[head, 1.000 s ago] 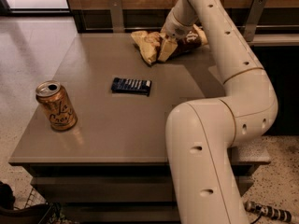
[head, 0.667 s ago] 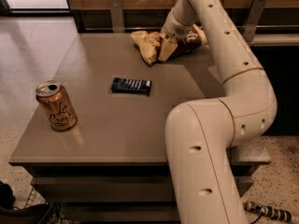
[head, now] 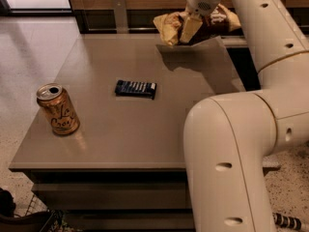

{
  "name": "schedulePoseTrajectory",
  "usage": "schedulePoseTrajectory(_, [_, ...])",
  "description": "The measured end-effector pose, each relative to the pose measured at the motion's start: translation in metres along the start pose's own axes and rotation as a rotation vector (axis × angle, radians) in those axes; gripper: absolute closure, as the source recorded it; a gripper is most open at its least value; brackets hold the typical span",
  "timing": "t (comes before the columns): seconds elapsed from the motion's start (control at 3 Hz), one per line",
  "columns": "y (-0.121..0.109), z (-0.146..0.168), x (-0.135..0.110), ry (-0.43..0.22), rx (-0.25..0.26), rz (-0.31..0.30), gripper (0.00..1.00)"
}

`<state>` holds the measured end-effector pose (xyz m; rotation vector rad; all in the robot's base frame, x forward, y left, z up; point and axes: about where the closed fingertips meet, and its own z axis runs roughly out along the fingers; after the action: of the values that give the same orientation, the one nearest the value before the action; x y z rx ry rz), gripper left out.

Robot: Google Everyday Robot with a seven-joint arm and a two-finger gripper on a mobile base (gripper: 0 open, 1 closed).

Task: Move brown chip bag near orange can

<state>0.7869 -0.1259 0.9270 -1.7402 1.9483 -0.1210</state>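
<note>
The brown chip bag (head: pixel 170 27) hangs in the air above the table's far right part, held by my gripper (head: pixel 192 29), which is shut on its middle. The bag's pale yellow ends stick out left and right of the fingers, and its shadow falls on the table below. The orange can (head: pixel 58 109) stands upright near the table's front left corner, far from the bag.
A small dark blue wrapped bar (head: pixel 136 88) lies flat in the middle of the grey table (head: pixel 120 139). My arm's large white links fill the right side of the view. A dark wall and rail run behind the table.
My gripper has lifted the chip bag off the table's far right part; it now hangs clear above the surface. The can and bar have not moved.
</note>
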Motion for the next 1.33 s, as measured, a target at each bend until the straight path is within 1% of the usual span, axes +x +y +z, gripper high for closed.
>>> schedulePoseTrajectory(0.33, [0.001, -0.045, 0.008, 0.032, 0.056, 0.026, 1.00])
schedulePoseTrajectory(0.67, [0.005, -0.096, -0.005, 0.015, 0.156, 0.047, 1.00])
schedulePoseTrajectory(1.0, [0.026, -0.189, -0.034, -0.078, 0.355, 0.089, 1.00])
schedulePoseTrajectory(1.33, [0.097, -0.262, -0.070, -0.149, 0.453, 0.078, 1.00])
